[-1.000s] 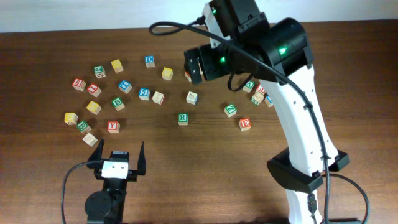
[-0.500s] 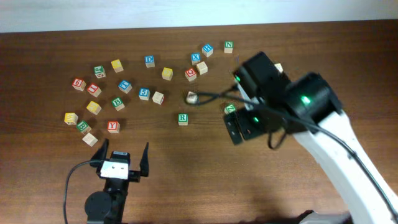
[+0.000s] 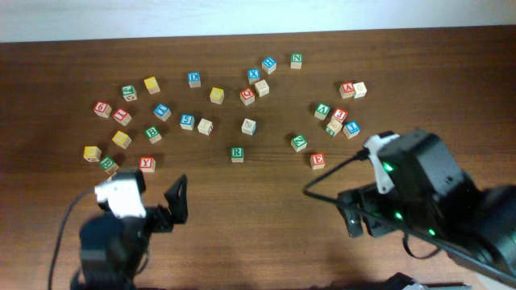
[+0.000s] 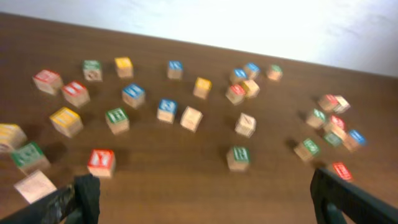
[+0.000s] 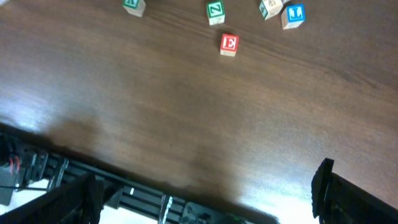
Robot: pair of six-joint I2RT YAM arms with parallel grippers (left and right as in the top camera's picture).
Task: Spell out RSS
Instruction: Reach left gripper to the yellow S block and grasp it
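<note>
Both arms low along the overhead frame's bottom edge, left gripper (image 4: 204, 186) lower left, right gripper (image 5: 208, 177) lower right, jaws of each spread wide and empty over the table (image 3: 258, 209); green R block (image 3: 236, 153) mid-frame, other letter blocks (image 3: 193, 78) scattered beyond.

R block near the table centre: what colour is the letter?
White, on the small wooden R block. It shows best in the overhead view.
</note>
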